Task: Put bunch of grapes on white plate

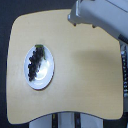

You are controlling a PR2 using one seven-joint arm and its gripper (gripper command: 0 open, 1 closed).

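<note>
Pale wooden table (80,65) with rounded corners fills the exterior view, seen from above. On its left side sits the white plate (46,75), and the bunch of grapes (35,62) lies on it, a dark cluster along the plate's left half. The task looks done, with nothing left but the arm's retreat. The robot arm (97,12) shows at the far right corner, well apart from the plate. Its pincer cannot be made out, so its opening is unknown.

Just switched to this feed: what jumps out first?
The white plate on the exterior view's left of the wooden table, with the bunch of grapes lying on it. At the top right, the grey robot arm hangs over the table's far edge; its end effector cannot be made out.
</note>
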